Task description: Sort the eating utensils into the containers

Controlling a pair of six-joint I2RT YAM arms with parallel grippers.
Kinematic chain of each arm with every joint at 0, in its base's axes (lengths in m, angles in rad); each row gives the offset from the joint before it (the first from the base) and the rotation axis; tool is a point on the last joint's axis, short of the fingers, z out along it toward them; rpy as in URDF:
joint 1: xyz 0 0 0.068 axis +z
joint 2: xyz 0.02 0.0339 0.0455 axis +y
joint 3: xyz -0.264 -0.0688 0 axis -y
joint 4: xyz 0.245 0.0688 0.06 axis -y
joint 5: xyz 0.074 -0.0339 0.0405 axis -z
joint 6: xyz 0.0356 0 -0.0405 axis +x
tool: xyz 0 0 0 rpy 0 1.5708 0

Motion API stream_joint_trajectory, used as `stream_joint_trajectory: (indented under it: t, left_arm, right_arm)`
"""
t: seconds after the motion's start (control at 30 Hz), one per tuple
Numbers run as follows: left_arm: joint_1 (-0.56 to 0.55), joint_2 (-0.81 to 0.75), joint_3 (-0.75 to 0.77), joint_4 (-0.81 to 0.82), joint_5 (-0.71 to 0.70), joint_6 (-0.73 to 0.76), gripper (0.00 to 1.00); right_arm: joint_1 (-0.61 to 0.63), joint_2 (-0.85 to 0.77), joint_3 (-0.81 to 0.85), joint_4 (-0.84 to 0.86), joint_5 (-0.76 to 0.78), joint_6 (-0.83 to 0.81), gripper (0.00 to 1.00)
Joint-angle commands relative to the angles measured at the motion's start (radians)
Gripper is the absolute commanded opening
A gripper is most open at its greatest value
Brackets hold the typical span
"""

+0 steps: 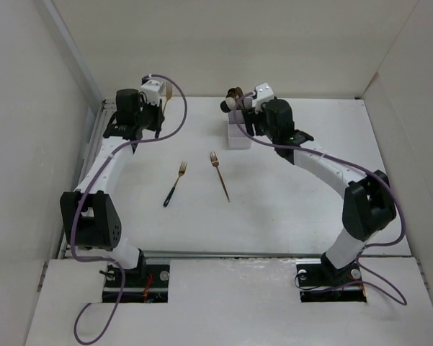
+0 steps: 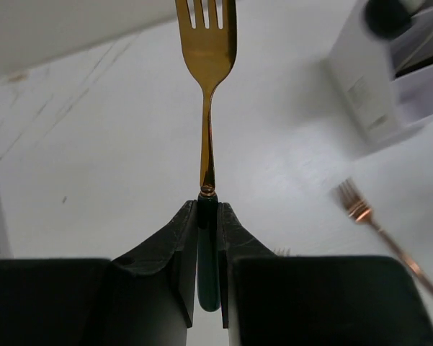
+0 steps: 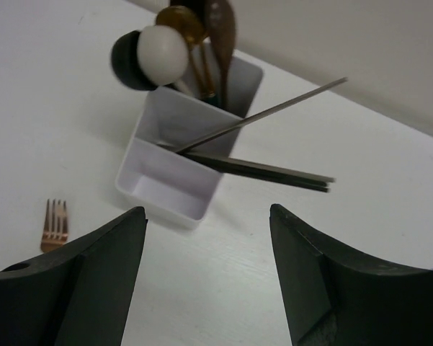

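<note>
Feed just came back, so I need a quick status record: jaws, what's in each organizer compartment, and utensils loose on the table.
left jaws: shut on gold fork, gripped by its dark handle
right jaws: open, empty, facing organizer
far compartment: spoons
middle compartment: chopsticks, leaning out
near compartment: empty
loose on table: copper fork; dark-handled fork
</note>
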Motion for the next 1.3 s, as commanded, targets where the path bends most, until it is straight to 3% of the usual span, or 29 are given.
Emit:
stream_joint_trajectory:
  t: [0.0, 0.2, 0.43, 0.9, 1.27]
  left_arm:
    - [-0.084, 0.021, 0.027, 0.233, 0.134, -0.145, 0.0]
    - [-0.249, 0.102, -0.039, 0.717, 0.183, -0.27, 0.0]
    - [-0.369, 0.246, -0.08, 1.116, 0.169, -0.36, 0.0]
    - [-0.423, 0.47, -0.06, 1.347, 0.041, -0.339, 0.0]
    - [-0.423, 0.567, -0.039, 1.356, -0.016, -0.328, 0.0]
  right_arm:
    - [-0.069, -0.087, 0.033, 0.119, -0.048, -0.001, 0.74]
    - [-0.192, -0.179, -0.026, 0.143, -0.106, 0.029, 0.74]
    - [-0.282, -0.239, -0.081, 0.143, -0.134, 0.02, 0.74]
    - [-0.345, -0.308, -0.112, 0.143, -0.158, -0.023, 0.74]
    - [-0.354, -0.33, -0.102, 0.143, -0.119, -0.067, 0.74]
